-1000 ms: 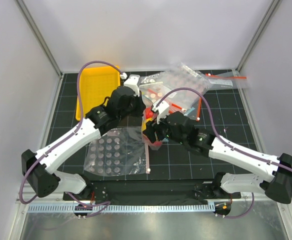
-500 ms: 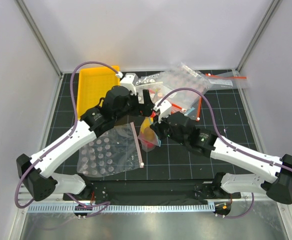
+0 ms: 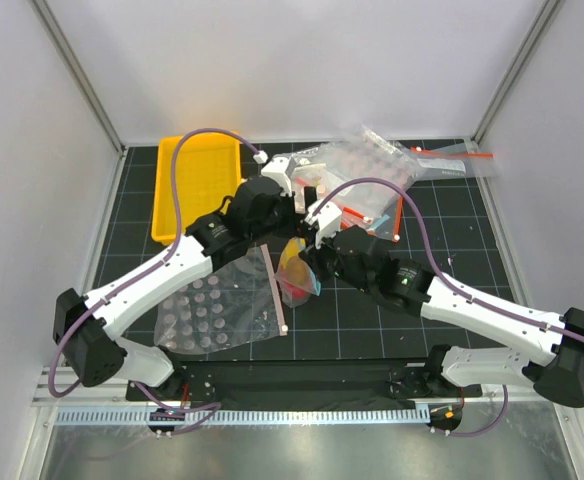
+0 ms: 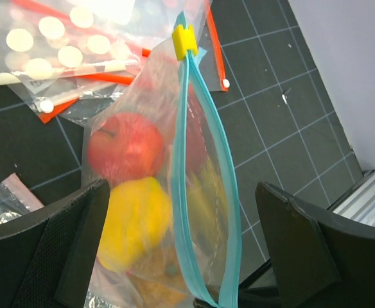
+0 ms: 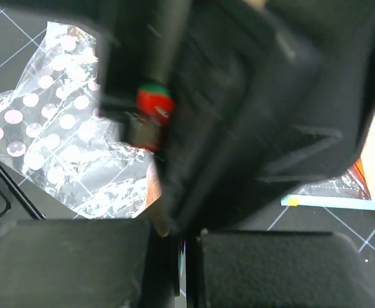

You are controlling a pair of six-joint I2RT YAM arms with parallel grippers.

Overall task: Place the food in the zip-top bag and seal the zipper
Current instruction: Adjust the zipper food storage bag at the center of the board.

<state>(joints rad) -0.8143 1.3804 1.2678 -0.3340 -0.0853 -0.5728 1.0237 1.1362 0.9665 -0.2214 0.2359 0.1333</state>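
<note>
Left pincer: wide open, empty, straddling bag at mid counter.
Zipper: lengthwise between fingers, mouth unsealed.
Yellow slider: at far end, ahead of left pincer, so nearer the right arm.
Right pincer: pressed together, apparently pinching zipper's near end.
Counted: one bag, one slider, four fruits inside: red ball, lemon, second reddish one, brownish one, both dim.
</note>
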